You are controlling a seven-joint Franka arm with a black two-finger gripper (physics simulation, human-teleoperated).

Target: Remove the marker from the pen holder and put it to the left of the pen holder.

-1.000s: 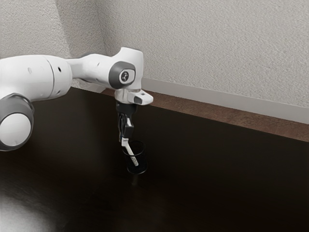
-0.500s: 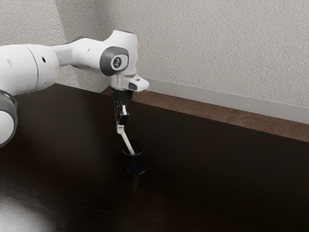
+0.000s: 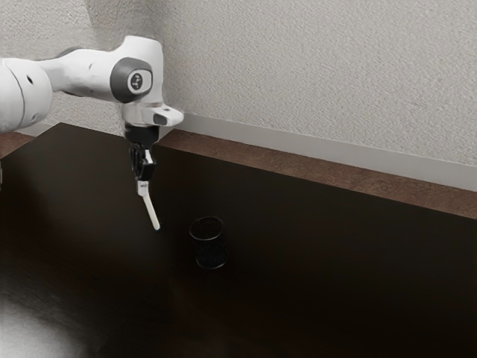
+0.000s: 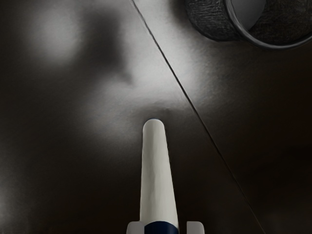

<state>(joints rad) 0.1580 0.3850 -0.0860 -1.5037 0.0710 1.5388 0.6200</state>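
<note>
Table: a dark, glossy top (image 3: 335,291), its long edge running beside the wall and meeting a shorter edge at the corner toward the exterior view's left; pale sheen lies on it.
Seam: a thin dark line (image 4: 190,101) crosses the tabletop in the wrist view, passing between the marker's free end and the pen holder.
Room: rough, pale grey wall (image 3: 320,74), light baseboard (image 3: 298,142), reddish-brown floor (image 3: 298,165) past the table's long edge.
Pen holder: dark, round, upright (image 3: 209,250), standing on the tabletop, well in from the long edge.
Marker: white (image 3: 151,212), out of the pen holder and apart from it, raised above the tabletop on the exterior view's left of the holder; a dark blue band shows by the grip.
Marker's direction: free end down, slanting toward the exterior view's right.
Long axis: steep, tilted off upright.
Gripper: black (image 3: 143,187), clamped on the marker near its upper end, one finger on either side.
Arm: white (image 3: 22,93), reaching in from the exterior view's left.
</note>
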